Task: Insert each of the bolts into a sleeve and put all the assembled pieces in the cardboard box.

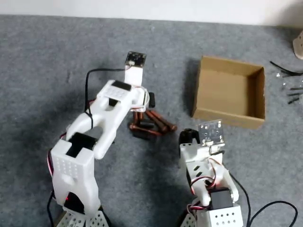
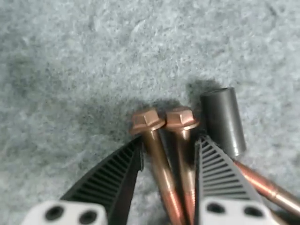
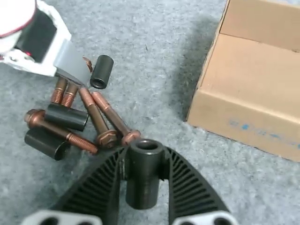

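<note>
Two copper-coloured hex bolts (image 2: 146, 120) lie side by side between the spread fingers of the left pincer (image 2: 168, 140), which is released and grips neither. Their heads point away from it. Just beside one finger lies a black sleeve (image 2: 224, 121), and a third bolt (image 2: 267, 187) shows past that same finger. The right pincer (image 3: 145, 152) is clenched on a second black sleeve (image 3: 142, 176), held upright with its bore facing up, near the pile (image 3: 61, 122) of bolts and sleeves at the middle of the grey-carpeted bench (image 1: 47, 56). The cardboard box (image 1: 232, 92) stands open toward the far right corner, apart from the pile, with a strip of carpet between them.
</note>
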{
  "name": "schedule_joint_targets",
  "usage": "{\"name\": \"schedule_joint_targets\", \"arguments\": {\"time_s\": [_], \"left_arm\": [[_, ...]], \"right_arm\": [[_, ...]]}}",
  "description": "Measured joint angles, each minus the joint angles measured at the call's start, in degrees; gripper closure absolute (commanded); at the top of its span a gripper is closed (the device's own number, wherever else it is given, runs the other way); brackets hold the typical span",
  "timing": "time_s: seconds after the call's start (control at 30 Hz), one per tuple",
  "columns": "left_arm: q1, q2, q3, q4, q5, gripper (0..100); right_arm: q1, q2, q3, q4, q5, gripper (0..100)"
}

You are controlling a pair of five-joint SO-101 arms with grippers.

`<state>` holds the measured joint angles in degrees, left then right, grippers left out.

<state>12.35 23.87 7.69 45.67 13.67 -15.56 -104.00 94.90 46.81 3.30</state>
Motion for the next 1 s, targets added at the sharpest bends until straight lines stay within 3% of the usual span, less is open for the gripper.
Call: {"name": "schedule_joint_targets", "arguments": {"time_s": [0.53, 1.0], "left_arm": [[-0.88, -0.09, -1.14, 4.92, 0.09, 83], [-1.67, -8.18, 3.16, 6.24, -1.23, 83]], "right_arm": [[0.00, 0.00, 0.00, 0.00, 0.00, 99.4], [0.00, 0.00, 0.00, 0.00, 0.00, 99.4]]}}
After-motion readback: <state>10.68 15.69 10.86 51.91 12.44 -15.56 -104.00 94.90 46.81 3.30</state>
